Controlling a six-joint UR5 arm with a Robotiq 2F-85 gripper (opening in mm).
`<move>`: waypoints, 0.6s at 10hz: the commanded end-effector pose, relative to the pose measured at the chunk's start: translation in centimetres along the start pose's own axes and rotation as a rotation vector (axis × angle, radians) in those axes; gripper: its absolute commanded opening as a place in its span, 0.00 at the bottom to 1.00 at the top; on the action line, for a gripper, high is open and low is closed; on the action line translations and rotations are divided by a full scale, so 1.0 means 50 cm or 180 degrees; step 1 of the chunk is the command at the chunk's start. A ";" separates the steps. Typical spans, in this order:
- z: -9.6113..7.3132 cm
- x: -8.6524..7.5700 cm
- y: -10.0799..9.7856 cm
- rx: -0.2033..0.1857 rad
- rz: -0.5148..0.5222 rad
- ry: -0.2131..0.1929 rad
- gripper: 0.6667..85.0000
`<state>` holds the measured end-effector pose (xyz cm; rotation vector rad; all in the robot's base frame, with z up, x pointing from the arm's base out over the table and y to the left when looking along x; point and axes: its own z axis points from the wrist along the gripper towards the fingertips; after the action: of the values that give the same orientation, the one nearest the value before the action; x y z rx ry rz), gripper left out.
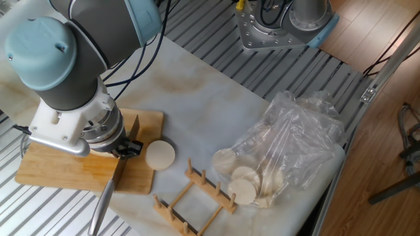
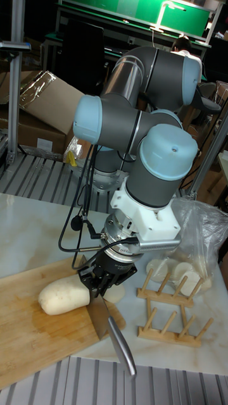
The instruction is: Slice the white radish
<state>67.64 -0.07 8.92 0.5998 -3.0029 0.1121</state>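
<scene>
We see the thick cream-white radish (image 2: 68, 295) lying on the light wooden cutting board (image 1: 56, 169) at the near-left of the marble-patterned counter (image 1: 203, 124). Our arm's jaws (image 2: 103, 279) are clenched on a steel knife (image 2: 110, 329), its blade down against the radish's cut end. A clear plastic bag of pale round slices (image 1: 275, 154) lies well apart, beyond a small wooden rack (image 1: 191, 196).

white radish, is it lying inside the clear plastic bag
No, the white radish lies on the wooden cutting board beside the knife held in the gripper, while the plastic bag sits apart to the side.
</scene>
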 end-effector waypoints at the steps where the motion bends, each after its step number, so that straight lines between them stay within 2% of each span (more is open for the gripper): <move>1: -0.002 0.000 -0.003 0.0004 0.0017 -0.0007 0.21; 6: -0.002 0.010 0.007 -0.0055 -0.0013 0.0058 0.24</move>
<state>67.25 -0.17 8.96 0.6026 -2.9863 0.1123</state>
